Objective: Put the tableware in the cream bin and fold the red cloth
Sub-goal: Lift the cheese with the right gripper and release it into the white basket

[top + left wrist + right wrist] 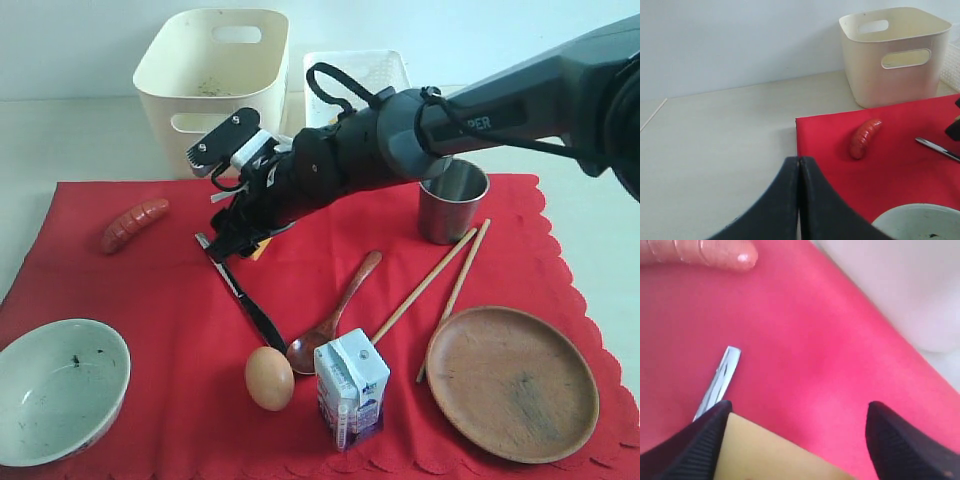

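The knife point(245, 300) lies flat on the red cloth point(160, 300), one end just beside the right claw point(232, 240) and the other reaching away toward the egg point(269, 377). The spoon point(335, 320) lies near the knife's far end, and the chopsticks point(440, 280) slant across the cloth farther from the claw. Beyond them are the steel cup point(452, 203), upright under the claw's arm, and the wooden plate point(510, 385), well apart from the claw. The bowl point(60, 390) sits at the cloth's corner on the claw's other side. The cream bin point(215, 80) stands off the cloth, just behind the claw, with nothing of the tableware in it. The cloth lies spread out flat.

The right claw is low over the cloth with its jaws well apart and a yellow piece of cheese point(775, 450) between them. I cannot tell whether the cheese is clamped. A sausage point(134, 224) lies near the claw, and a milk carton point(352, 388) stands beside the egg.

The left claw point(798, 200) has its jaws pressed together and holds nothing. It is over the bare table point(715, 150), near the cloth's edge.
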You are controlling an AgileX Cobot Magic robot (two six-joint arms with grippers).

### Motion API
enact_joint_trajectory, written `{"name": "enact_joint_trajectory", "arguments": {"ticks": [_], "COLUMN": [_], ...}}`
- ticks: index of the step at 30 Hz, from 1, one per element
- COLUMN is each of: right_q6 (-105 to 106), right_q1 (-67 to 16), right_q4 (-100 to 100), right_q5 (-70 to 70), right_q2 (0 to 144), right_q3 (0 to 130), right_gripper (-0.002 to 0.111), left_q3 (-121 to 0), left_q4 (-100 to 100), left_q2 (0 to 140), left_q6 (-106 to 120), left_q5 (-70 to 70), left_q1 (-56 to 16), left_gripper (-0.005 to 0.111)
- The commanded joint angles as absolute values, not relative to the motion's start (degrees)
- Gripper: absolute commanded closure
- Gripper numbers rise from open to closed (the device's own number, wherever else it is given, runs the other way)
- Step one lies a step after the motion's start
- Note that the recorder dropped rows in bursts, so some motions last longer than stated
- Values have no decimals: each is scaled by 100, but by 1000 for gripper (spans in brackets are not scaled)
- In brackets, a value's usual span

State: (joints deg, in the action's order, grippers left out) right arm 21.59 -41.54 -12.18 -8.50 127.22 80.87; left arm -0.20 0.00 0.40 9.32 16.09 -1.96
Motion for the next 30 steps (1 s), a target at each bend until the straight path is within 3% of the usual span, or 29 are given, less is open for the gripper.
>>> {"name": "enact_joint_trajectory", "arguments": {"ticks": [1, 12, 21, 30], "right_q6": [1985, 2143, 2133, 1837], "right_q1": [-4129, -3930, -2974, -2462], "right_q4": [-1195, -1148, -1189, -1203], "right_q5": [-952, -1236, -1537, -795], "right_q2": [12436, 11872, 11793, 11793], "right_q3": [8104, 8091, 8091, 8091], "right_gripper": [108, 108, 108, 108], "left_q3": [0, 0, 0, 0], "left_q4": [0, 0, 0, 0], "left_q2": [0, 0, 0, 0], "left_q6": [899, 899, 899, 899], "left_q5": [1575, 1575, 1575, 1575], "left_q1": [-186, -186, -186, -186], "left_gripper": [107, 107, 107, 107]}}
